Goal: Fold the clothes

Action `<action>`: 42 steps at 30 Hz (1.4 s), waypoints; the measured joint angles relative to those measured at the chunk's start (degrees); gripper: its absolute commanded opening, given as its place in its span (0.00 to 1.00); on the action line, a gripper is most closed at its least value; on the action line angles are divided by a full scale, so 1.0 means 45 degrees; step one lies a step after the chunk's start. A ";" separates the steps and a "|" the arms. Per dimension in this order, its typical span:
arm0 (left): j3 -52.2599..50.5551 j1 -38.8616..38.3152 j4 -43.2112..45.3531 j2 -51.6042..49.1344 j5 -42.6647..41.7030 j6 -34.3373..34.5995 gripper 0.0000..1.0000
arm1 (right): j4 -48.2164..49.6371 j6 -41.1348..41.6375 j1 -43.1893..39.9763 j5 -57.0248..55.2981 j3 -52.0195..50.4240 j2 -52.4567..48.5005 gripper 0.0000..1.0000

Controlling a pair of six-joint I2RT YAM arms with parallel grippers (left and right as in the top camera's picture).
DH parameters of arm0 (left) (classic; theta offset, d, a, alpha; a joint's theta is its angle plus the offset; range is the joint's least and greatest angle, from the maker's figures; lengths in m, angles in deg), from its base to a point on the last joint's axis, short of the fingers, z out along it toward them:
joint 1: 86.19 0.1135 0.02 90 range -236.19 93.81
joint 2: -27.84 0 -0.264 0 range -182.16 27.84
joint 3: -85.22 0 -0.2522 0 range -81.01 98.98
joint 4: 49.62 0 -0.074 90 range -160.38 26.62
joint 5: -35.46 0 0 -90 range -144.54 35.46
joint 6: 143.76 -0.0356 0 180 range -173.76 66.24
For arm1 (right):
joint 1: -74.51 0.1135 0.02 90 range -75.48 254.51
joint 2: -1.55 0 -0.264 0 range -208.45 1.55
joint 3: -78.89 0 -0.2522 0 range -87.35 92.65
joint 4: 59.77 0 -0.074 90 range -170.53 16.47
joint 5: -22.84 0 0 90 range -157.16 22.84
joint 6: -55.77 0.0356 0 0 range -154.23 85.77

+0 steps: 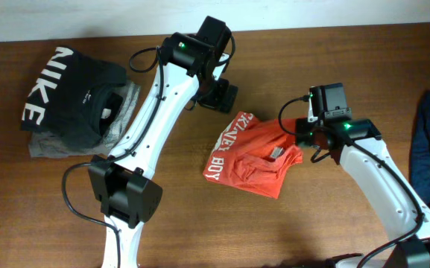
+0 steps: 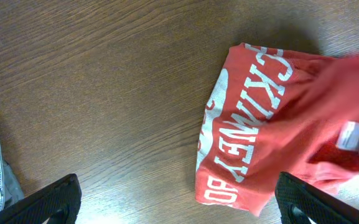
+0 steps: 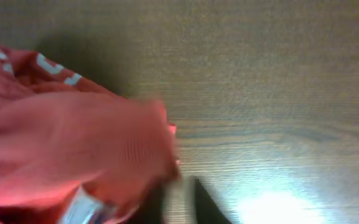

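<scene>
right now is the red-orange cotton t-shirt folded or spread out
Neither: the red-orange cotton T-shirt lies crumpled in a loose heap.

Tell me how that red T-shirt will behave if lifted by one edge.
Likely floppy: the red T-shirt lies in loose, uneven folds, so it should sag and unfold. Pushed, thin cloth would probably bunch on the wooden table.

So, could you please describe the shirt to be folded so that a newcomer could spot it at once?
On the wooden table, look right of centre, just by the right gripper. The crumpled T-shirt lies there alone. It is the only red-orange item, with white block lettering, unlike the black NIKE garment and grey garment piled at the left.
</scene>
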 measured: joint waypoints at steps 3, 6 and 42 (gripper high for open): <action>0.0000 0.0000 -0.0005 0.0000 0.0000 0.0000 0.99 | -0.0389 0.0010 0.0000 0.0053 0.0000 0.0000 0.34; 0.0000 0.0000 0.0000 0.0000 0.0000 0.0000 0.99 | -0.0952 -0.0534 -0.0019 0.1044 0.0000 0.0000 0.34; 0.0000 0.0000 -0.0073 0.0000 0.0005 0.0000 0.99 | -0.1724 -0.3429 0.2336 0.5246 -0.0010 -0.1350 0.04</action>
